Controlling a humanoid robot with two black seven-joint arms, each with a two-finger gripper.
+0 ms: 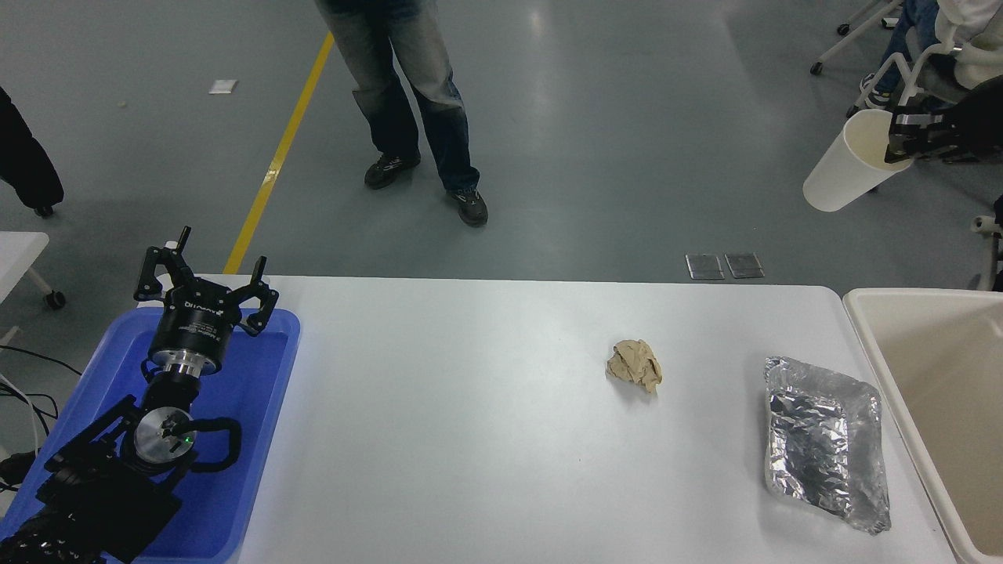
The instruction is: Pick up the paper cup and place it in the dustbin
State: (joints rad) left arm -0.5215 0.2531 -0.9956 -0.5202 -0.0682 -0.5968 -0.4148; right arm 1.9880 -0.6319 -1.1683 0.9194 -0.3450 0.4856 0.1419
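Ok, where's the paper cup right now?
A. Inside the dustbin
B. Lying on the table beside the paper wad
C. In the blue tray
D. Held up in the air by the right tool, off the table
D. The right tool pinches the paper cup at its rim, tilted and lifted high above the right part of the table, not yet over the dustbin.

Right pincer grips the tilted paper cup high above the table.
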